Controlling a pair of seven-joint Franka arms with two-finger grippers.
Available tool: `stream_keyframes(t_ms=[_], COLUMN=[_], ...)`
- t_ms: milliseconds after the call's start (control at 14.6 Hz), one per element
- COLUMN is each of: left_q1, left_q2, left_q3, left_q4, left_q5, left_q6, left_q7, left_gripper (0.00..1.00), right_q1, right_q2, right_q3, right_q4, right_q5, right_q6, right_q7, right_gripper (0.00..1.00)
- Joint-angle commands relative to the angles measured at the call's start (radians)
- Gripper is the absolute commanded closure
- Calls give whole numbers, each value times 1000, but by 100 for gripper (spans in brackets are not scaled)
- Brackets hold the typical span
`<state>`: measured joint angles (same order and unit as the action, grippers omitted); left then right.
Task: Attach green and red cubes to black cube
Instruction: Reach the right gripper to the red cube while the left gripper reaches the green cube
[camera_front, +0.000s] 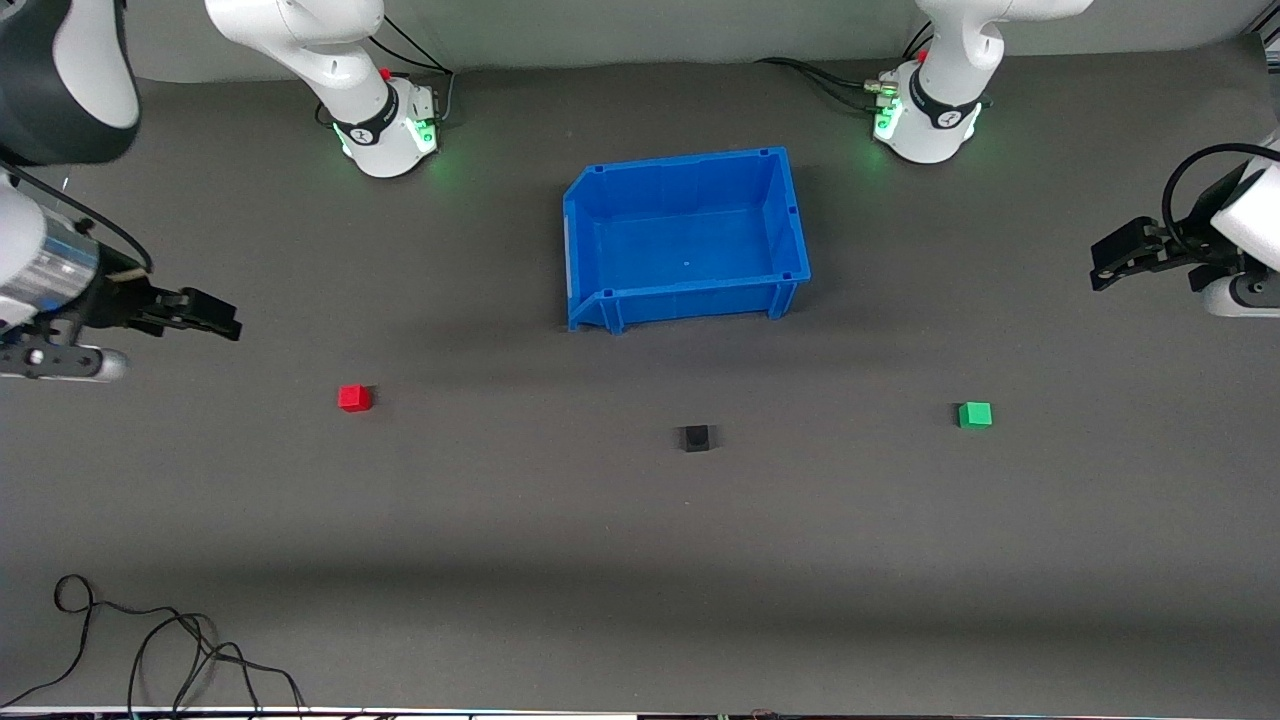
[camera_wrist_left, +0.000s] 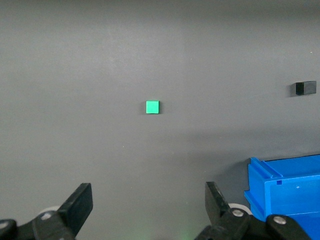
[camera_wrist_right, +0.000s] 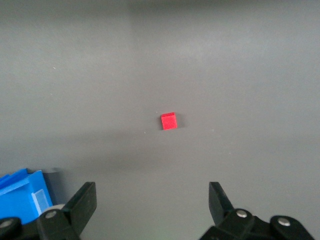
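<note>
Matte black cube (camera_front: 696, 438) sits apart on grey mat (camera_front: 560, 560).

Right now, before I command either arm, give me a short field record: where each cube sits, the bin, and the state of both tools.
red cube: on the mat, toward the right arm's end, untouched
green cube: on the mat, toward the left arm's end, untouched
black cube: between the two, slightly nearer the front camera, nothing attached
blue bin: empty, farther from the front camera than the cubes
left tool: open, raised, holding nothing, green cube in its wrist view
right tool: open, raised, holding nothing, red cube in its wrist view
</note>
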<state>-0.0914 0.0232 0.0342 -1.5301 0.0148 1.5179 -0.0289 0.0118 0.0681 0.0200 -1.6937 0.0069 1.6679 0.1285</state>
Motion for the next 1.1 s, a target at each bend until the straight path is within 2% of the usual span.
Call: stream_keyframes(t_ms=[0,274,480,754,1028], left_q1=[-13,-2,33,73,96], left_q2=[-6,29,52,52,82], left_q3=[4,6,13,13,13], left_q4=[4,-1,-59,-252,-457], left_q5=[-1,-12,-49,-108,-223], left_q6=[-30,-12,86,334,615], left_q7=[-121,-469,-780,-1060,-1158], left_gripper=[0,0,0,0,0], right_q1=[5,5,4,2,2], right_q2=[1,44,113,206,294], right_q3=[-5,-6,-8,-11,-12], right_q4=[-128,-299,-372,-417,-429], right_q5=[19,18,18,16,16], right_q6=[123,349,510,648,756], right_q7=[-20,-20,-20,-20,-20], right_gripper=[1,1,1,1,1])
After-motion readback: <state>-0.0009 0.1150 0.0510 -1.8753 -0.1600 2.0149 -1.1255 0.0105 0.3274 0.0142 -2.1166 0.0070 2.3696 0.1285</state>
